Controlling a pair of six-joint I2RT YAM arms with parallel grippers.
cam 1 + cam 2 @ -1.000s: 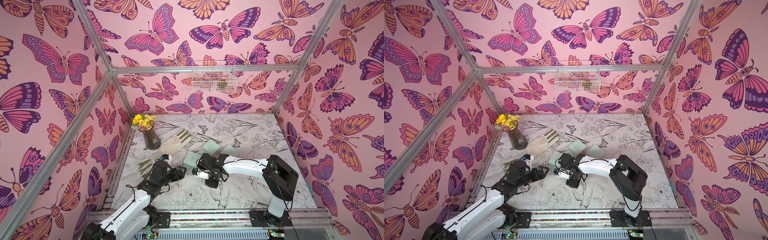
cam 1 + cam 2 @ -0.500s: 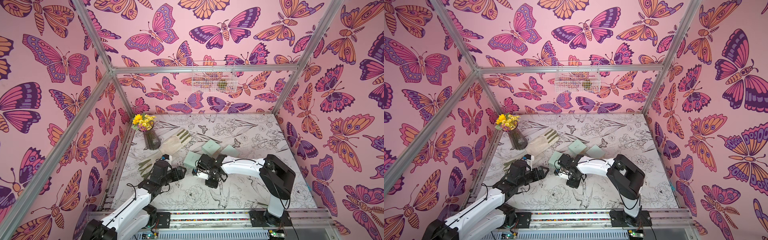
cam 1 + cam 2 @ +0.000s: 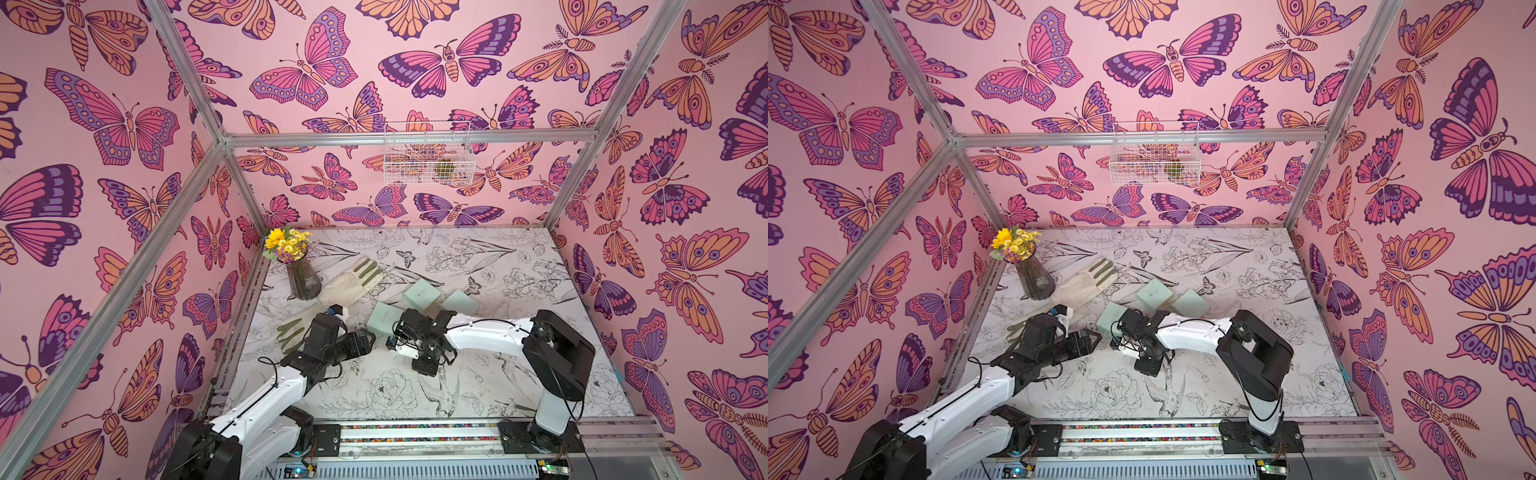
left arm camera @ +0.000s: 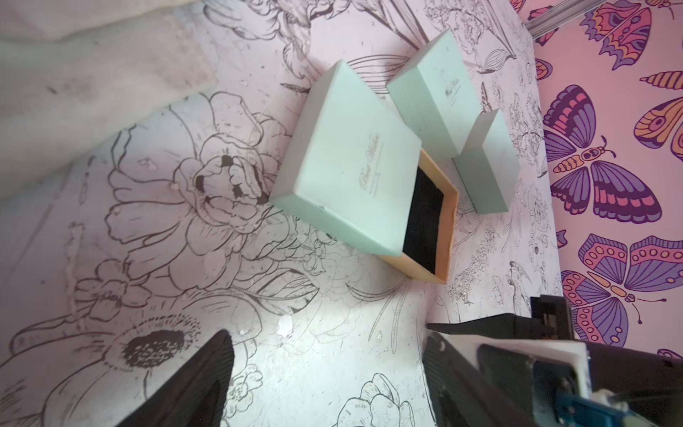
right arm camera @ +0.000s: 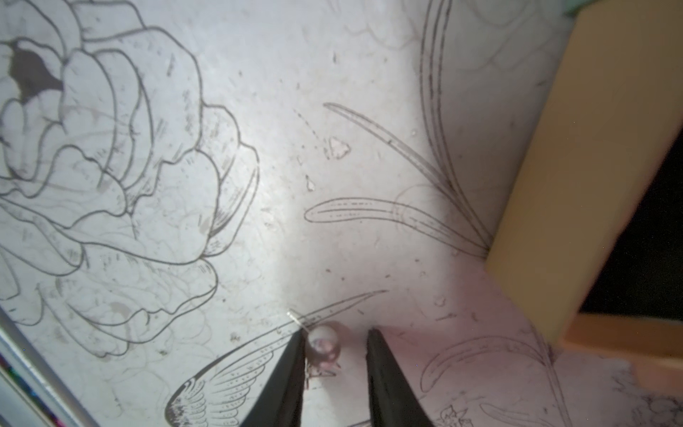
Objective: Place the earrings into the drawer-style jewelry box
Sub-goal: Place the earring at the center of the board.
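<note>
A pearl earring (image 5: 324, 344) with a thin post lies between the tips of my right gripper (image 5: 336, 332). It touches one finger, and a gap separates it from the other, so the jaws are open. The jewelry box (image 4: 343, 159) is a mint-green sleeve whose tan drawer (image 4: 449, 229), lined in black, is slid partly out. The drawer's tan wall (image 5: 591, 148) is close beside my right gripper. In both top views the right gripper (image 3: 424, 368) points down just in front of the box (image 3: 384, 322). My left gripper (image 4: 329, 340) is open over bare table, left of the box.
Two more mint-green boxes (image 3: 422, 293) (image 3: 459, 301) sit right behind the jewelry box. Two work gloves (image 3: 349, 282) (image 3: 295, 328) and a vase of yellow flowers (image 3: 303, 280) lie at the left. A wire basket (image 3: 426, 160) hangs on the back wall.
The right gripper's jaws have parted, leaving the earring loose against one finger. Both arms have stayed almost where they were.
</note>
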